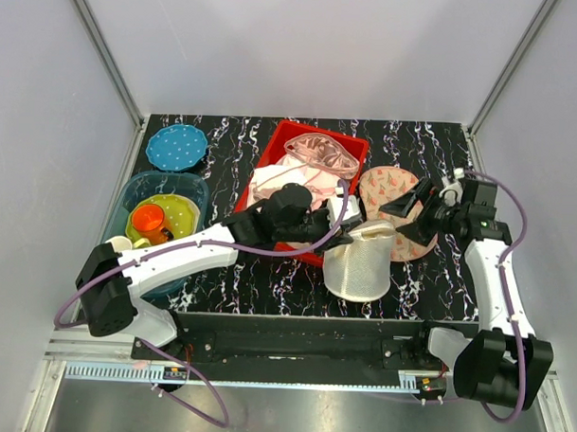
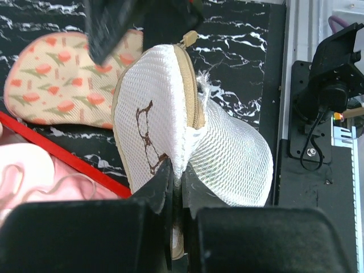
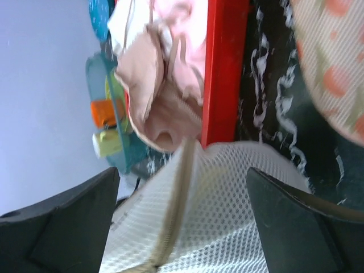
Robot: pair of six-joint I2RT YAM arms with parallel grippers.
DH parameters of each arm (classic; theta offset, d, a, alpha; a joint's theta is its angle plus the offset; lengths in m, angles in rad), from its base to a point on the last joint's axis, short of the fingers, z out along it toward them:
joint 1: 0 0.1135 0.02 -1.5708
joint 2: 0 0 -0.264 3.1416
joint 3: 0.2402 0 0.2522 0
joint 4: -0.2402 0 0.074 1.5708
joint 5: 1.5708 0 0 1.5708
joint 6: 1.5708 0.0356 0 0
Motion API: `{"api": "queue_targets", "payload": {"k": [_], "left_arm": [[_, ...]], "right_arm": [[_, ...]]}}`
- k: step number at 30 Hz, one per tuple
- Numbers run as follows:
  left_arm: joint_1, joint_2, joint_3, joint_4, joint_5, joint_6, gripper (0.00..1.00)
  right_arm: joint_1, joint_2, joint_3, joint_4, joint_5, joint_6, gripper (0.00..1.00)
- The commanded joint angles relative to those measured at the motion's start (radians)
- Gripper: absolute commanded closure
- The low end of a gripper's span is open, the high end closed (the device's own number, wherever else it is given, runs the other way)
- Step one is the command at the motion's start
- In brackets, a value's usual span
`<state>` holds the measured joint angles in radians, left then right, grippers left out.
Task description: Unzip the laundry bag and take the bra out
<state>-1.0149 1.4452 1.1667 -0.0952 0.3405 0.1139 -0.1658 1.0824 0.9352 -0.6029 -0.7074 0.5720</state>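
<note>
- Stage: unzipping, and hardly begun by the look of it. Laundry bag [image 1: 361, 261] held in the air above the front part of the worktop [image 1: 225, 128], about midway along, just in front of the red tray [image 1: 320, 130].
- Zip [image 2: 187, 85] running up the seam, closed along the stretch in sight. Tan pull tab [image 2: 189, 38] at the top of that seam, free of both tools.
- Bra: not visible through the mesh in any view, presumably inside the pouch.
- Left tool [image 2: 176, 170]: narrowed to a tight pinch on the bag's seam, mesh clamped between the pads, anchoring the pouch upright.
- Right tool [image 3: 182, 187]: spread wide and holding nothing, poised over the bag with the zip line running between its fingers. Touching the mesh or just clear of it: cannot tell.
- Next move, as a judgement: right tool down onto the pull tab, closed on it, then drawn round the edge against the left pinch as anchor.
- Risks: small flat tab, likely to slip from a grip. Soft mesh, likely to bunch and follow the pull rather than let the slider run.
- Peach pad [image 1: 389, 186] toward the right edge behind the bag, and pink garments [image 1: 299, 183] in the tray: neither one the target.
</note>
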Motion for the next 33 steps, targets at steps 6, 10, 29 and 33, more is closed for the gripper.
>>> {"api": "queue_targets", "payload": {"k": [6,10,29,33], "left_arm": [[-0.013,-0.014,0.065,0.164,0.028,0.086,1.0],[-0.016,0.003,0.08,0.16,0.026,0.086,1.0],[-0.086,0.135,0.31,-0.063,-0.099,0.096,0.01],[-0.134,0.173,0.347,-0.048,-0.152,0.096,0.01]], "right_arm": [[-0.001,-0.038,-0.111,0.061,-0.277,-0.018,0.13],[-0.001,-0.082,-0.125,0.066,-0.273,0.0,0.53],[-0.001,-0.329,0.076,-0.33,0.508,0.081,1.0],[-0.003,-0.326,0.094,-0.386,0.634,0.108,1.0]]}}
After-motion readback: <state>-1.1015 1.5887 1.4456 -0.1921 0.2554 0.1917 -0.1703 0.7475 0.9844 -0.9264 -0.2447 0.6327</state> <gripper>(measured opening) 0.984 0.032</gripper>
